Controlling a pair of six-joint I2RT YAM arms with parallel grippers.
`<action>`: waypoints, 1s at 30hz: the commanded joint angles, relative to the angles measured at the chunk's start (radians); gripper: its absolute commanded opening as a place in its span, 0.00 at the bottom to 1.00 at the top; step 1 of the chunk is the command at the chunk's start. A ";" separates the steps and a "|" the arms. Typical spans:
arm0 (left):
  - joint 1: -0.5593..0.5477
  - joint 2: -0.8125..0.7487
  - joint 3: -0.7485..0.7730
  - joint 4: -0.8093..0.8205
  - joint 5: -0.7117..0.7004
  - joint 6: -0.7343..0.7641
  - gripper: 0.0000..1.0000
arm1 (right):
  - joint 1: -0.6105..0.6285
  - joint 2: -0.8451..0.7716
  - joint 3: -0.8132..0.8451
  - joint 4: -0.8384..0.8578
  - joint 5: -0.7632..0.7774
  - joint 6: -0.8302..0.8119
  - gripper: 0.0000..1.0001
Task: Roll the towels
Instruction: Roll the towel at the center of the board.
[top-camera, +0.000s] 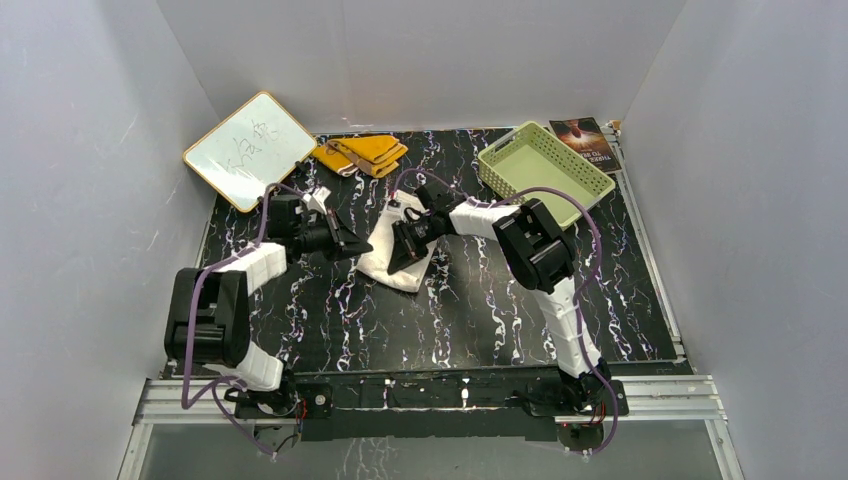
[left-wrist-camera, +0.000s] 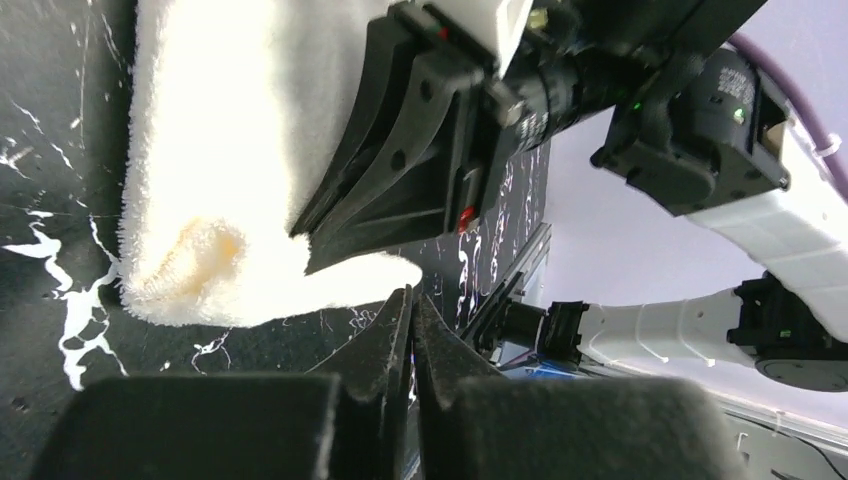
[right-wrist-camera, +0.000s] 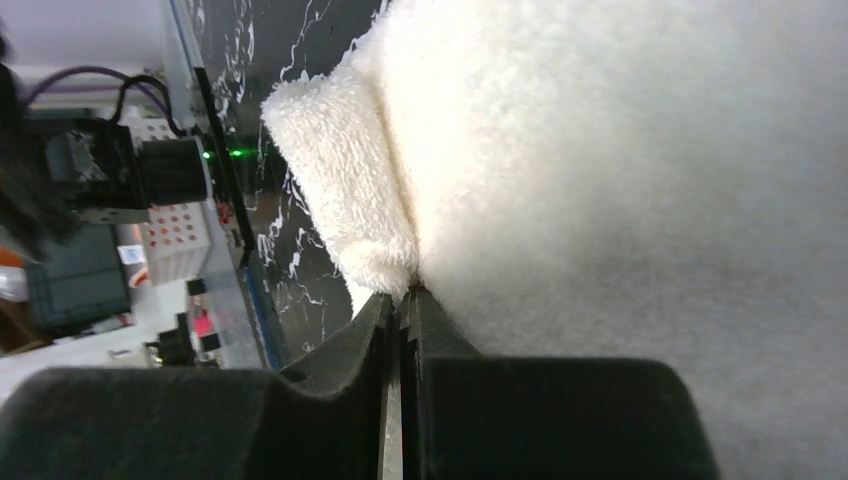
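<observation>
The cream-white towel (top-camera: 385, 262) lies partly folded in the middle of the table. My right gripper (top-camera: 404, 258) lies over it, and its tips pinch a crease beside a rolled edge of the towel (right-wrist-camera: 345, 190). My left gripper (top-camera: 352, 245) is shut and empty just left of the towel. In the left wrist view my left gripper (left-wrist-camera: 412, 300) is by the towel's (left-wrist-camera: 220, 130) near corner, with the right gripper's fingers (left-wrist-camera: 400, 170) lying on the cloth. The mustard-yellow towel (top-camera: 365, 152) lies folded at the back.
A white board with a wooden frame (top-camera: 248, 148) leans at the back left. A pale green slotted basket (top-camera: 545, 168) stands at the back right, with a dark book (top-camera: 590, 142) behind it. The table is black marble (top-camera: 480, 310), with grey walls on all sides.
</observation>
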 joint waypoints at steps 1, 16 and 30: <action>-0.027 0.053 -0.083 0.254 0.051 -0.196 0.00 | -0.031 0.045 -0.003 0.074 0.044 0.060 0.00; -0.060 0.365 -0.112 0.454 -0.144 -0.171 0.00 | -0.029 0.018 -0.004 -0.026 0.170 -0.014 0.06; -0.081 0.379 -0.099 0.251 -0.257 -0.036 0.00 | -0.012 -0.292 0.006 -0.028 0.453 -0.199 0.05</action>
